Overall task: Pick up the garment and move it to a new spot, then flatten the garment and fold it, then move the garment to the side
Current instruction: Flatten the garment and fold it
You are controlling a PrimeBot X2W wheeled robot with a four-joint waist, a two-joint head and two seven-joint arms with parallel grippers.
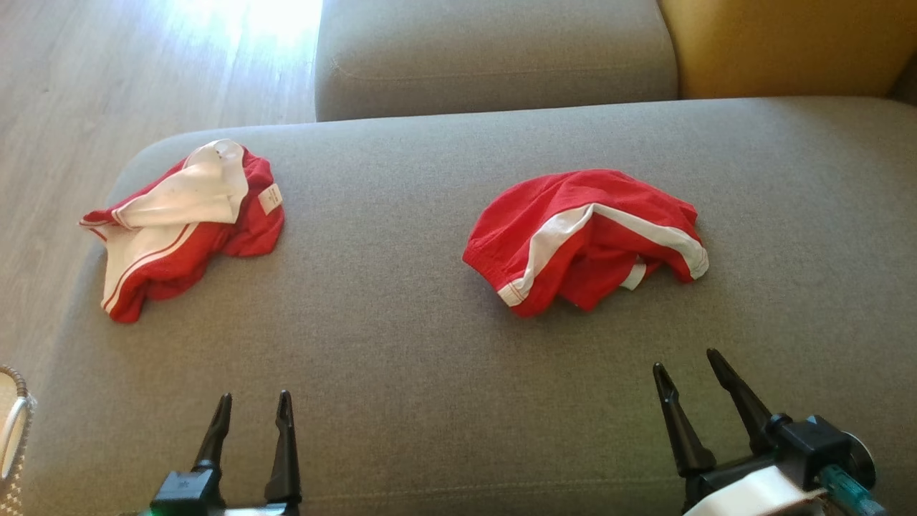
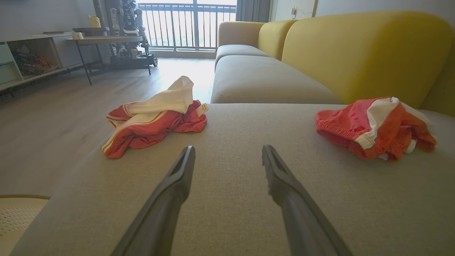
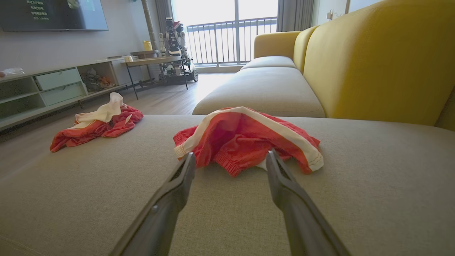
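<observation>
Two crumpled red garments with white stripes lie on the grey sofa seat. One garment sits right of centre, a short way beyond my right gripper, which is open and empty. The other garment, with a white panel and a label, lies near the seat's left edge. My left gripper hovers open and empty near the front edge, apart from both garments.
Wooden floor borders the seat on the left. A second grey seat cushion and a yellow backrest lie beyond. A pale perforated basket stands at the lower left. A shelf unit, a side table and another robot stand across the room.
</observation>
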